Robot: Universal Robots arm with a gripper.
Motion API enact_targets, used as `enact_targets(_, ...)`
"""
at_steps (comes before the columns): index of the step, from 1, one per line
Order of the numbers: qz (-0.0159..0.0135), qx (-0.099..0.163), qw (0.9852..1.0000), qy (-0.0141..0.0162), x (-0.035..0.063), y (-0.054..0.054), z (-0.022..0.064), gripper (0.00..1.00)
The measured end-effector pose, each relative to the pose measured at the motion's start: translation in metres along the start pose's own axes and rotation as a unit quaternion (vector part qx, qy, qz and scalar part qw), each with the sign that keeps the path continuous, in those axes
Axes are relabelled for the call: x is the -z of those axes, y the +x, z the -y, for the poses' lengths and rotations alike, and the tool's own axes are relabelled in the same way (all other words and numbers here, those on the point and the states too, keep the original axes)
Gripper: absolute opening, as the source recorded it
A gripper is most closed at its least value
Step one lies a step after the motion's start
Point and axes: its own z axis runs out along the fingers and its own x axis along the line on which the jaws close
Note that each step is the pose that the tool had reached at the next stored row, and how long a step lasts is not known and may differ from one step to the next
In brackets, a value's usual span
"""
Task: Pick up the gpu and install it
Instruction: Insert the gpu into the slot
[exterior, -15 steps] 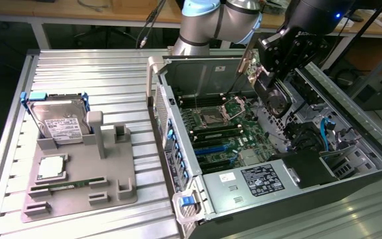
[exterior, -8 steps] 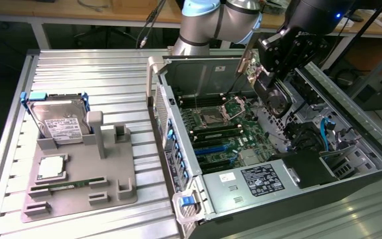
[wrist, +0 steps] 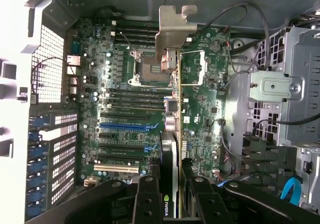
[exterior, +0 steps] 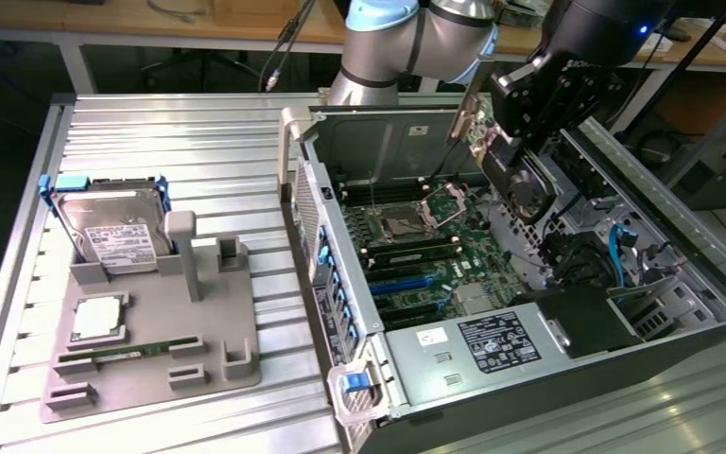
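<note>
Grey holder plate lies nearest, at the near left of the ribbed metal counter. It carries a narrow memory stick. A square processor sits just beyond that, and a hard drive stands in a blue frame at the plate's far end. Bare counter runs beyond the plate to the far edge.

Right of the plate stands the open computer case, its slotted left wall just beside the plate. Inside lies the motherboard, with the processor socket toward the far end and the power supply at the near end.

Over the case's far right part the arm reaches down, and the gripper holds the gpu in the air above the board, tilted and not seated.

In the wrist view the black fingers of the gripper are clamped on both faces of the gpu, seen edge-on. Its metal bracket is at the end away from the fingers, over the socket. The blue expansion slots lie uncovered beside the card.

Crowding the case's right side are the drive cage and blue cables, close beside the gripper.
</note>
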Motion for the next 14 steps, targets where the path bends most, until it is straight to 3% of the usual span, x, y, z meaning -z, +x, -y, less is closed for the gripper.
enact_targets(14,-0.0008,0.018,0.9998,-0.0004,0.0,0.0,0.0,0.27)
